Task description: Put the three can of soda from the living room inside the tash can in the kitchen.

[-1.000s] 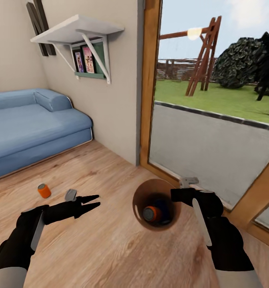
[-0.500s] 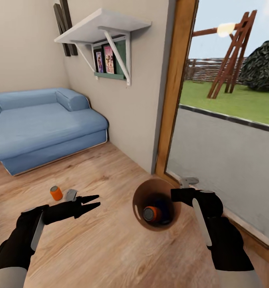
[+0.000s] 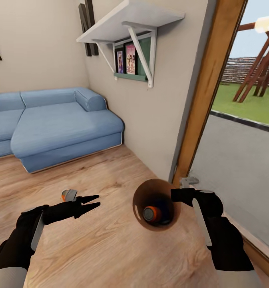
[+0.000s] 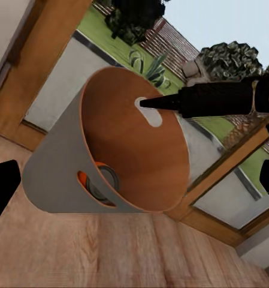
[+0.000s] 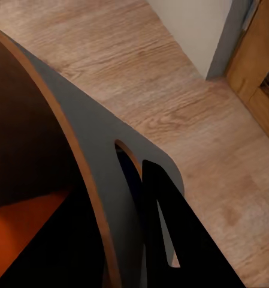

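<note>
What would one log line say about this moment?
place: living room | right claw: holding bin by rim | in bin: two soda cans | floor can: beside open left claw | sofa: behind

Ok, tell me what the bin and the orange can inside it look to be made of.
The bin: apparently wood or a wood-look sheet, with a smooth matte orange-brown inside, a grey outside and a thin wall with a cut-out handle slot. The can: probably painted metal, with an orange body and a silver-grey top.

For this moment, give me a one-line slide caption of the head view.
Right gripper holds the bin by its rim, two soda cans inside; another can on the floor.
</note>
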Robot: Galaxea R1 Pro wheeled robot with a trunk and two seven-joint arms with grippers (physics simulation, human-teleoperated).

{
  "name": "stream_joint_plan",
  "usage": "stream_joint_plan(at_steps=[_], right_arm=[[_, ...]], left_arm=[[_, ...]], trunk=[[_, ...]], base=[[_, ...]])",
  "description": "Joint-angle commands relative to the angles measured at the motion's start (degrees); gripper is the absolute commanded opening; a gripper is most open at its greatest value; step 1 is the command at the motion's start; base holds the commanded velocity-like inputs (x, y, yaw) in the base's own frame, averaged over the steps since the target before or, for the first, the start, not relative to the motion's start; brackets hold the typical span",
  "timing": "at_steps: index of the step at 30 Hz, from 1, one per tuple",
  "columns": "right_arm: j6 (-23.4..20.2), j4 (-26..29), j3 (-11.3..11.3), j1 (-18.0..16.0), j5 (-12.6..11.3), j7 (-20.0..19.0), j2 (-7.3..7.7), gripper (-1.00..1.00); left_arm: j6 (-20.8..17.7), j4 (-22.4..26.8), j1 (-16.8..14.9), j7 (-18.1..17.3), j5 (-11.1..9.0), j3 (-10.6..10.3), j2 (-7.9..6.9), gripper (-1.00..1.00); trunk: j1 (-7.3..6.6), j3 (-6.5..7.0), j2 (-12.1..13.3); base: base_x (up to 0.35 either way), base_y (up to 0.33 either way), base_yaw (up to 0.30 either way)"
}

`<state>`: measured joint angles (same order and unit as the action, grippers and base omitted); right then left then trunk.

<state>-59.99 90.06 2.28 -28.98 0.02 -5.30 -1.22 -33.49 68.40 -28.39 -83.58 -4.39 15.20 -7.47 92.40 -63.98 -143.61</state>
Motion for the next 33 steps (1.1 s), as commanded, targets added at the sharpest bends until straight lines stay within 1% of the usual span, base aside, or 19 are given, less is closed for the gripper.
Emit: stream_joint_plan(at_steps=[1, 33], right_arm=[[-0.01, 0.03, 0.01, -0.02, -1.0, -0.06, -0.01, -1.0], [-0.01, 0.03, 0.01, -0.02, -1.07, -0.15, -0.01, -1.0]], left_arm=[[0.0, 0.0, 0.0, 0.0, 0.0, 0.0, 0.0, 1.0], [0.16, 0.06, 0.0, -0.09, 0.0, 0.0, 0.0, 1.0]], trunk=[[-0.01, 0.01, 0.0], [-0.01, 0.01, 0.0]], base=[[0.338, 0.0, 0.259], [0.338, 0.0, 0.259]])
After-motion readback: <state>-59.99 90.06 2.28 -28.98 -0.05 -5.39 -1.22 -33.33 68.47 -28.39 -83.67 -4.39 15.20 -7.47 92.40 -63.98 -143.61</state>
